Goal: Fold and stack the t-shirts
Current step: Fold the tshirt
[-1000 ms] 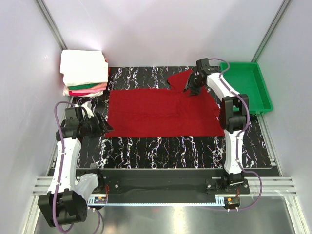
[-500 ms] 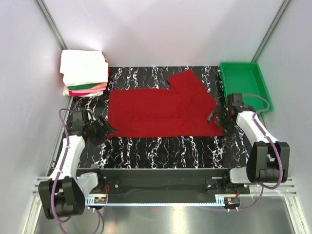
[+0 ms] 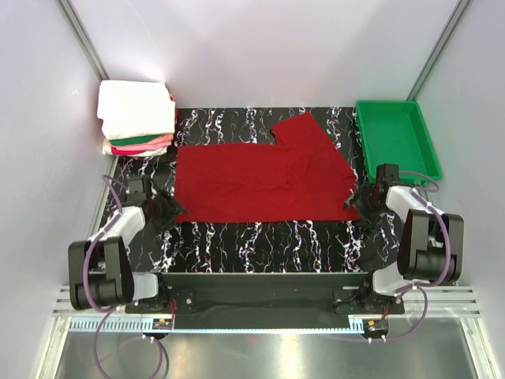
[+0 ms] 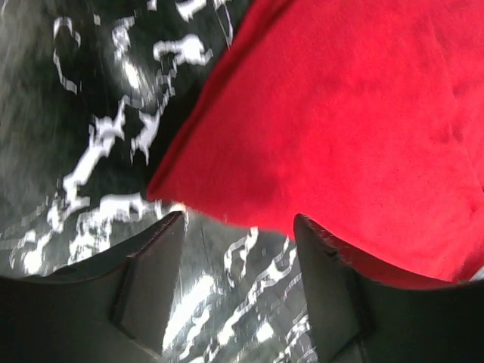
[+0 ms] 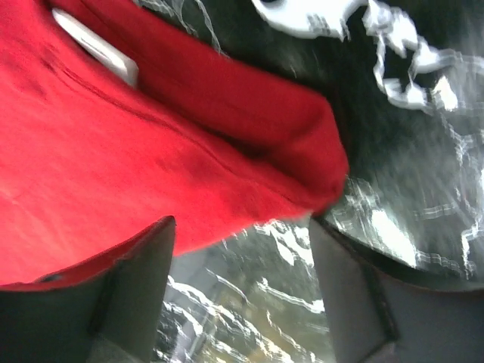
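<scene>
A deep red t-shirt point(image 3: 260, 178) lies spread flat on the black marbled mat, one sleeve pointing to the back. My left gripper point(image 3: 168, 210) is open, low at the shirt's near left corner point(image 4: 181, 181); its jaws straddle the cloth edge. My right gripper point(image 3: 357, 204) is open, low at the shirt's near right corner point(image 5: 302, 151); the cloth edge lies between its fingertips. A small white tag point(image 5: 94, 45) shows on the cloth in the right wrist view. A stack of folded shirts point(image 3: 136, 118), white on top with green and pink under it, sits at the back left.
A green plastic tray point(image 3: 398, 138) stands at the back right, beside the mat. The black marbled mat point(image 3: 268, 241) shows a bare strip in front of the shirt. White walls enclose the table on three sides.
My right arm has swung from the far sleeve down to the shirt's near right corner. My left arm has drawn back and lowered at the near left corner. The shirt lies much as before.
</scene>
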You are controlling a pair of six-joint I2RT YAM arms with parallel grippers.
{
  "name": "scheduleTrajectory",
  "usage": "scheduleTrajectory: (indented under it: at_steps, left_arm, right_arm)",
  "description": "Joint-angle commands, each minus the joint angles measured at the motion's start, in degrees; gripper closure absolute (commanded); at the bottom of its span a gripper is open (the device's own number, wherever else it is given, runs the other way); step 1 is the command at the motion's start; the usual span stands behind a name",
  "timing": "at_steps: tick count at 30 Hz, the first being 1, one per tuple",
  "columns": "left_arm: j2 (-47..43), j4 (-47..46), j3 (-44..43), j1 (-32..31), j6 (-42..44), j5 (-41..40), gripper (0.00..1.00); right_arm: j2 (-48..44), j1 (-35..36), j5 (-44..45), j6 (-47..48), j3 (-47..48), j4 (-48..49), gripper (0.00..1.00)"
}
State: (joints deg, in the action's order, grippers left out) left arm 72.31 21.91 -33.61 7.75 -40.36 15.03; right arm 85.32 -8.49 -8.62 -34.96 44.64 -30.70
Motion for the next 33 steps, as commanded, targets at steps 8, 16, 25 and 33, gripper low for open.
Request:
scheduleTrajectory:
  at_steps: [8, 16, 25, 33]
  left_arm:
    - [12.50, -12.77, -1.37, -0.28, -1.04, -0.97, 1.00]
    - [-2.16, 2.41, -2.34, 0.42, -0.16, -4.21, 1.00]
    - [-21.94, 19.82, -2.69, 0.51, -0.59, 1.13, 1.00]
    - [-34.77, 37.40, -3.84, 0.51, 2.47, 2.63, 0.69]
  right_arm:
    - [6.00, -1.09, -0.96, 1.12, 0.88, 8.11, 0.81]
    - [-2.60, -2.05, 7.21, 0.25, 2.47, -3.48, 1.00]
    - [-19.66, -2.41, 9.68, -2.48, 3.61, -17.10, 1.00]
    - [-29.66, -2.41, 3.80, -7.49, 4.40, -26.15, 0.63]
